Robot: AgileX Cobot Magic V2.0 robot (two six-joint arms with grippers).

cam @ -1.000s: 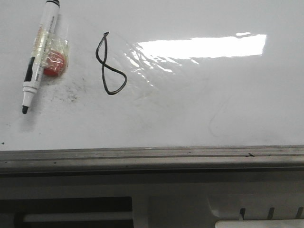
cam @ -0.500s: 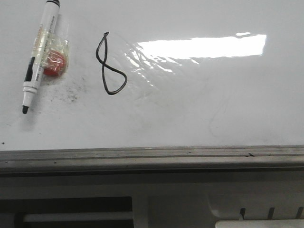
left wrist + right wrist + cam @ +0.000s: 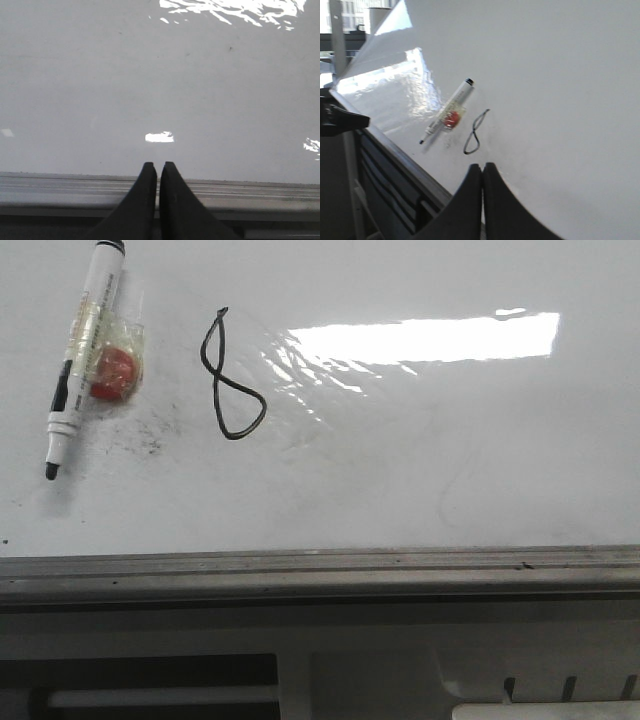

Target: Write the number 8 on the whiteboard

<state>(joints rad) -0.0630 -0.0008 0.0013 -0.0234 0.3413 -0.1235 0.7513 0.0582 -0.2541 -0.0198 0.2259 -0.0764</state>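
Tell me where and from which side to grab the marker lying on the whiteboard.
Grip the marker on its bare white barrel near the black capped end, coming straight down with fingers across its width. It lies flat, tilted slightly, and a red knob taped at mid-barrel crowds the right side, so probably avoid the middle.

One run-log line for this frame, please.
black hand-drawn number 8: on glossy whiteboard | black-and-white marker: lying left of it | left hand, right hand: shut, empty
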